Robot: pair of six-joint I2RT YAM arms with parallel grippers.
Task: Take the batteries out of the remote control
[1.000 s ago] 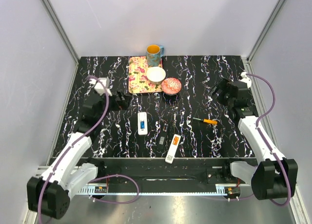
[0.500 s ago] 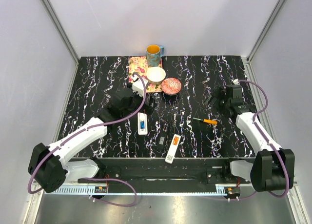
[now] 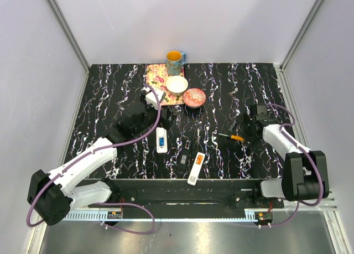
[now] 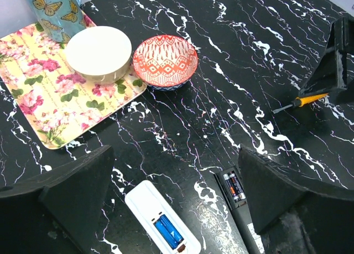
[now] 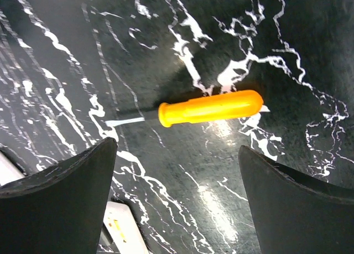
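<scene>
A white remote control [image 4: 163, 223] lies back-up with its cover off, and two blue batteries [image 4: 168, 232] sit in its bay. My left gripper [image 4: 174, 198] hangs open above it, touching nothing; in the top view that gripper [image 3: 157, 117] is over the same remote [image 3: 161, 139]. To the right, a black remote [image 4: 238, 201] shows small cells [image 4: 234, 186] in its bay. A second white remote [image 3: 196, 169] with an orange patch lies nearer the front. My right gripper [image 5: 177, 204] is open just beside the orange-handled screwdriver [image 5: 210, 107], not touching it.
At the back, a floral tray [image 4: 38, 110] holds a white bowl [image 4: 98, 53] and a butterfly mug [image 4: 52, 13]. A red patterned bowl [image 4: 165, 60] stands beside the tray. The screwdriver [image 3: 235, 136] lies right of centre. A small black piece [image 3: 181, 159] lies between the remotes.
My left arm has swung from the left side to the middle and now hangs over the white remote. My right arm has moved nearer and lower toward the screwdriver. Both grippers stayed open.
</scene>
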